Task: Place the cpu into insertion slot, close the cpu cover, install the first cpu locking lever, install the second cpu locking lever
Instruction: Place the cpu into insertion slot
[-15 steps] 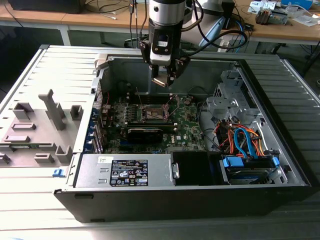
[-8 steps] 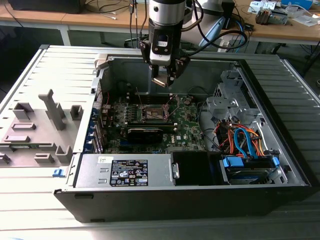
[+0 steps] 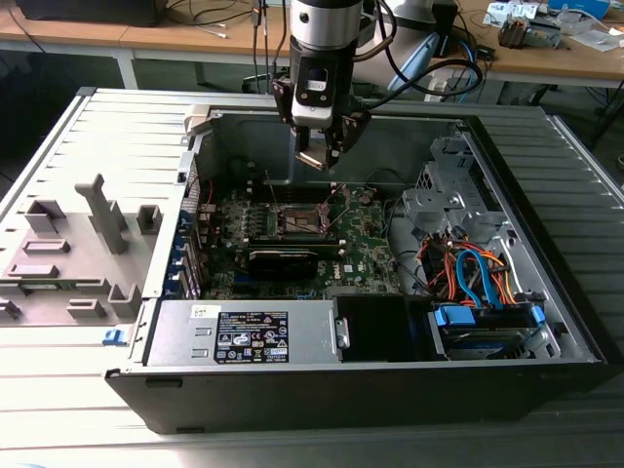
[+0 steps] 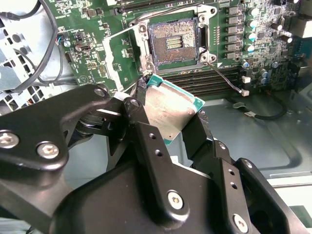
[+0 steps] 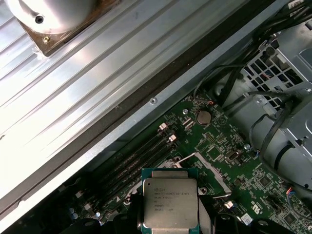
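Pincer (image 4: pixel 168 118) gripping cpu (image 4: pixel 168 108) (2 fingers (image 4: pixel 139 117) at opposite edges) | hovers above bare insertion slot (image 4: pixel 174 43)

the arm (image 3: pixel 327 19) comes straight down from above in the exterior view, its silver wrist section upright and the black gripper (image 3: pixel 318 156) pointing downward, hanging in the air. in the second wrist view the two black fingers (image 4: pixel 146 139) are closed in on opposite edges of the cpu (image 4: pixel 168 109), gripping it between their tips.
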